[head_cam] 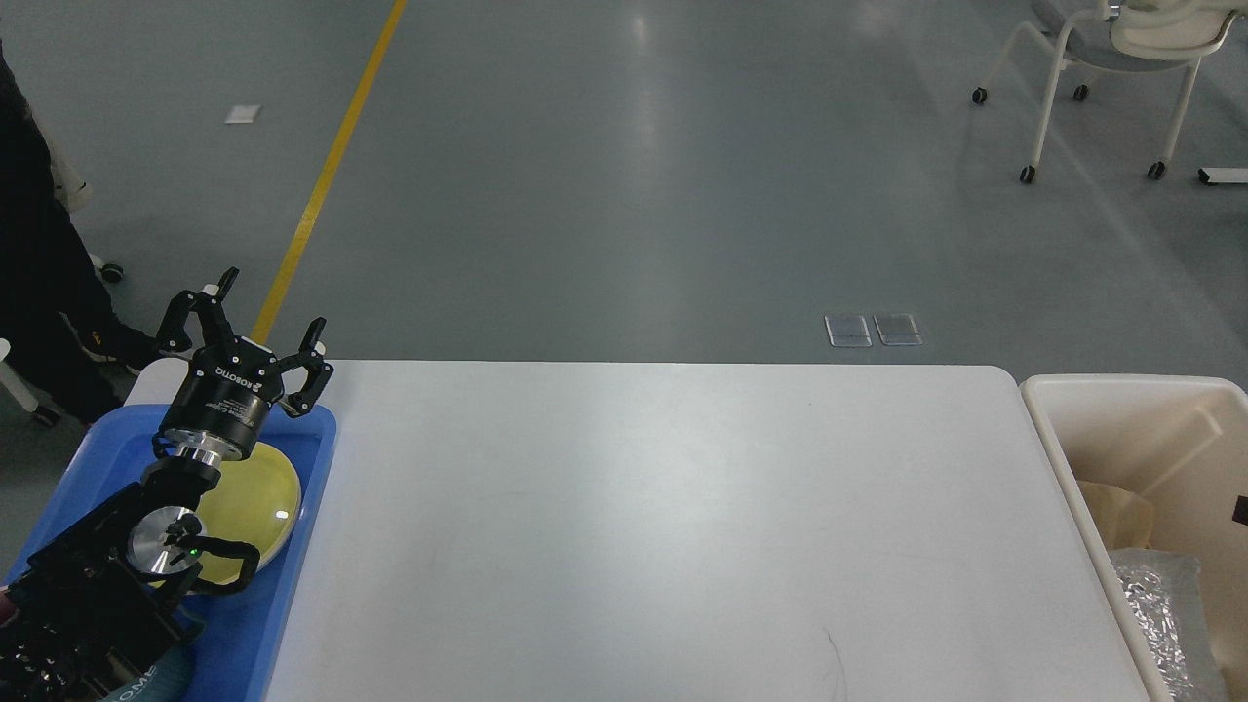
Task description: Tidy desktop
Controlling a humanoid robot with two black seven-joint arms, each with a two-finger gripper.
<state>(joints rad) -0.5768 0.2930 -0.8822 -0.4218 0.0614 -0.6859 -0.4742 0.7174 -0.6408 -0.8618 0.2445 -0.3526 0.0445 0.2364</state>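
Grey floor [624,175] fills the upper half, with a yellow line [327,166] running diagonally at left. The tabletop [663,526], white-grey with rounded corners, spans the lower middle of the head view, between a blue tray [283,585] on its left and a cream bin [1102,419] on its right. A thin dark mark [837,668] sits near the tabletop's front edge. The bin holds brown paper [1111,512] and crumpled foil [1160,614]. The tray holds a yellow plate [258,502], partly covered by the left arm. White chair on castors [1102,58] stands far right on the floor. A person in dark clothing [44,263] is at the left edge, partly cut off. Left gripper [265,317] hovers over the tray's far corner, fingers spread wide, nothing between them. Right gripper is out of frame; only a tiny dark sliver [1241,508] shows at the right edge, and what it is cannot be told. Two small clear floor plates [871,330] lie beyond the tabletop's far edge. Small white square [241,115] on the floor at upper left.
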